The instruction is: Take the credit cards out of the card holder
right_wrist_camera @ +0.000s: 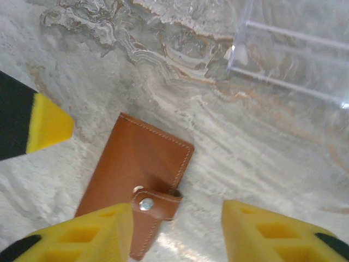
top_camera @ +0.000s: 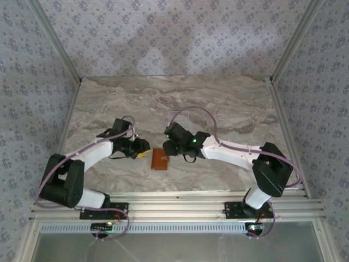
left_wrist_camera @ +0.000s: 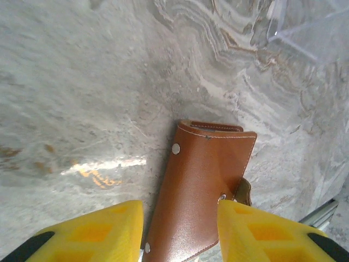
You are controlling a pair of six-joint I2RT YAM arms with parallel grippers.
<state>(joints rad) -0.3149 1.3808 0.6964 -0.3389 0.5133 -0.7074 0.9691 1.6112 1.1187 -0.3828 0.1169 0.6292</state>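
- Lying flat on the marble tabletop (top_camera: 174, 98), between the two arms and near the front rail: the card holder (top_camera: 159, 159), orange-brown leather, folded shut.
- Fastened by a small side tab (right_wrist_camera: 155, 203) with a metal snap, clear in the right wrist view; two more metal studs along one long edge in the left wrist view.
- For the left jaws: part open, holding nothing, just left of the card holder in the top view.
- In the left wrist view, yellow pads (left_wrist_camera: 92, 232) on either side of the card holder's near end, one with a sliver of tabletop between it and the leather, the other overlapping the tab-side edge; cannot tell whether that one touches.
- For the right jaws: about half open and empty, one pad (right_wrist_camera: 82, 234) over the tab end of the card holder, the other over bare tabletop.
- At the left edge of the right wrist view: a black finger with a yellow tip (right_wrist_camera: 46, 128), apart from the card holder.
- Beyond the card holder and well apart from it: a clear plastic rack (right_wrist_camera: 294, 54), standing on the tabletop.
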